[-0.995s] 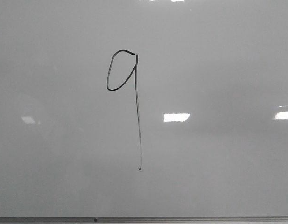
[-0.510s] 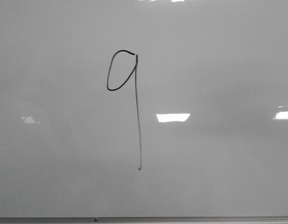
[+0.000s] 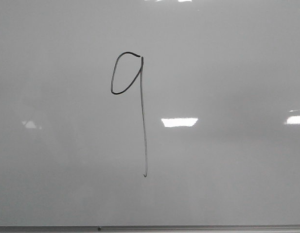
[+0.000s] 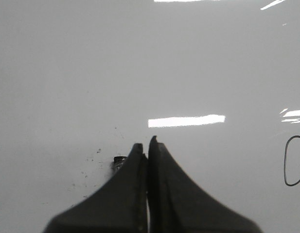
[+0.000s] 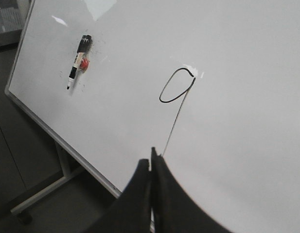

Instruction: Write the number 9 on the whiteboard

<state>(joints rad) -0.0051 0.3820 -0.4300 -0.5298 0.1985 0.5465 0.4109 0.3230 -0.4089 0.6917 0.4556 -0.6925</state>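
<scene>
- Front view, and the whiteboard [image 3: 227, 63] fills the whole shot, pale grey and glossy, bright rectangular reflections on it and a thin metal edge strip [image 3: 188, 227] along the bottom.
- Right wrist view shows the board mounted on a pale stand [image 5: 43, 187] over a dark floor.
- Number 9 [image 3: 142, 116] sits a little left of centre on the board: a small narrow oval loop up top, a long straight tail dropping down from its right side, thin black line.
- Left gripper [image 4: 146, 144] is off the board, its dark fingers pressed together with only a hairline seam between them; part of the loop shows at the edge of its picture.
- Right gripper [image 5: 152, 158] is likewise squeezed closed, tips lined up near the foot of the tail.
- Marker [image 5: 78, 60], black with a pale barrel, clings to the board well away from the digit, a small red blob [image 5: 84, 63] touching it.
</scene>
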